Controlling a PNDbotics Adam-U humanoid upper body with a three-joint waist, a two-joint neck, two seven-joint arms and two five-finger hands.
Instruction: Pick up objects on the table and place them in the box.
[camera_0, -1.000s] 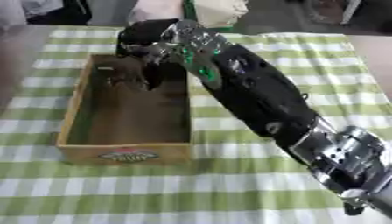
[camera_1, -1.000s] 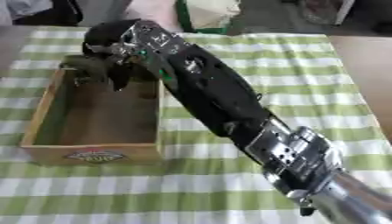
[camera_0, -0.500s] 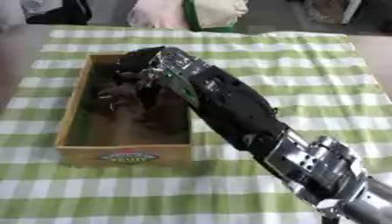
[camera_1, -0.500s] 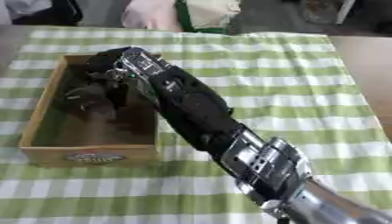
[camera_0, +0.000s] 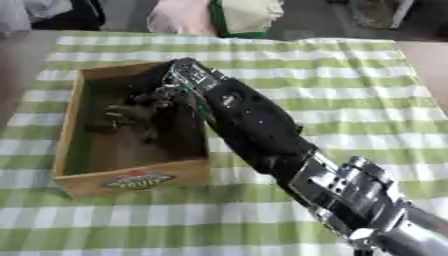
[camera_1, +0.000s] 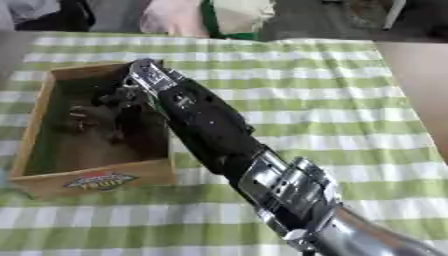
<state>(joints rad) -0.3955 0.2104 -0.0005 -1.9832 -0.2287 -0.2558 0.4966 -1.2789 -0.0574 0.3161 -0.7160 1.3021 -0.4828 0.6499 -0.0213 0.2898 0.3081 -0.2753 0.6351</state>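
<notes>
Left eye view is showing a wooden box lying on a green-and-white checked cloth, its long side running away from the robot and a printed label facing the near edge. Inside the box, toward its far half, the right hand is hanging low over the floor of the box, with its dark fingers spreading leftward and downward. Whether those fingers are curling round anything is something I cannot tell; the hand and whatever may be lying beneath it are blurring into one dark patch against the brown wood. The right arm is coming in from the lower right corner, its silver wrist section sitting over the cloth near the bottom, and its black forearm is crossing the right wall of the box to reach inside. The box is sitting toward the left part of the cloth. Beyond the far edge of the cloth, pale and green bundles of cloth or bags are showing at the top.
</notes>
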